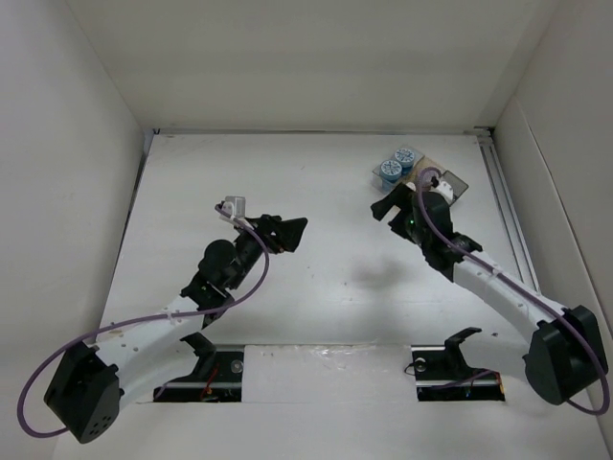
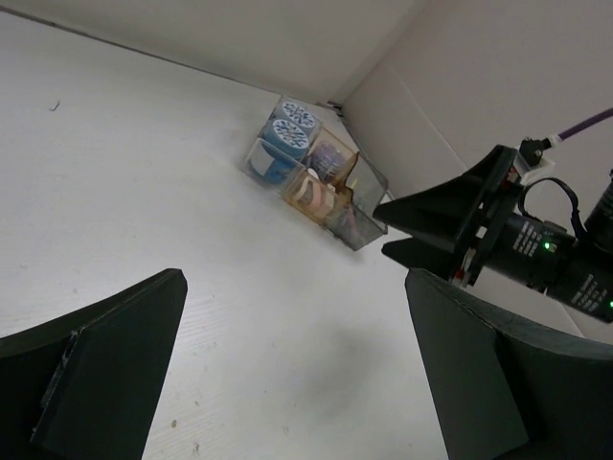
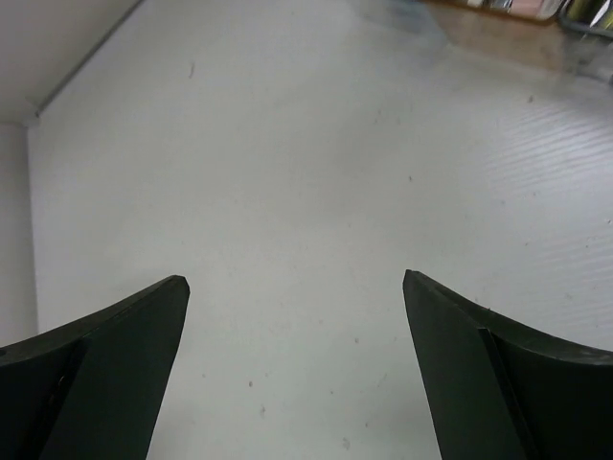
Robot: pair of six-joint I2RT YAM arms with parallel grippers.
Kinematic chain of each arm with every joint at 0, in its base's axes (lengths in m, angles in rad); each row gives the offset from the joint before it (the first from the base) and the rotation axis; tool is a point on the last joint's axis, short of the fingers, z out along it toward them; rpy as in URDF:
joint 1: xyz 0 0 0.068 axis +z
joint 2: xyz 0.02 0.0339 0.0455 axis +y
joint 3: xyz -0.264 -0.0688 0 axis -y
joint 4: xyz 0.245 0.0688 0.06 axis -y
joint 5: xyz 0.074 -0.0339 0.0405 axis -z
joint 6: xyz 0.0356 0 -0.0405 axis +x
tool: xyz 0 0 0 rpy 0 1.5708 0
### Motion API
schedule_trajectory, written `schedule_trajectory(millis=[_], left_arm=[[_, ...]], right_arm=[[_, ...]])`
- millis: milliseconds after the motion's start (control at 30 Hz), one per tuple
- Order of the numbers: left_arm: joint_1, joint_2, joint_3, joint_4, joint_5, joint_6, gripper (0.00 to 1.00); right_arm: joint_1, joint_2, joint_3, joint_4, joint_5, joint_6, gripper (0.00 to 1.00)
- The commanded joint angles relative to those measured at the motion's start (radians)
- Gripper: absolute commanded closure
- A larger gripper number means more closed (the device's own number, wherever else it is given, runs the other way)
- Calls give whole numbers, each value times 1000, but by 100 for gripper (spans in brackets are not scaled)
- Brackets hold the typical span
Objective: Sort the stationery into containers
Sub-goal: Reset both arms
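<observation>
The rolls [image 1: 397, 165] are sitting sorted in the tray [image 1: 453, 183] at upper right, so the left end effector [image 1: 290, 232] and right end effector [image 1: 386, 206] are hanging released, empty.

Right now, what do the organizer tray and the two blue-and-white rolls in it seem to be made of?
Organizer tray: probably hard clear plastic, smooth; its contents show through the walls. Blue-and-white rolls: perhaps tape, with matte, patterned tops; too small to tell the material surely.

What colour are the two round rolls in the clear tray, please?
The small round rolls are blue with white-patterned tops; left wrist view.
</observation>
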Motion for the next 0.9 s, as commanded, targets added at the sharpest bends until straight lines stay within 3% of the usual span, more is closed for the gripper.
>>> schedule_trajectory(millis=[0,133,267,400,500,633,733,767,867], left_arm=[[1,11,13,8,-63,-22,2],[1,11,-7,28,-65,-22,2],[1,30,-7,37,-34,-11,2],[1,50,12,28,-34,-2,2],[1,50,13,28,-25,-2,4],[1,50,13,28,-25,-2,4],[1,59,13,28,-16,-2,4],[1,59,13,28,-16,-2,4],[1,68,13,28,-5,-2,4]], right_arm=[[56,29,-7,7,29,-18,0],[93,51,-17,7,61,-9,3],[118,69,-17,-2,109,-9,13],[118,69,-17,-2,118,0,85],[127,69,-17,-13,118,9,100],[136,46,-17,-25,153,9,100],[145,23,-17,-35,164,9,89],[145,23,-17,-35,164,9,75],[145,23,-17,-35,155,9,50]])
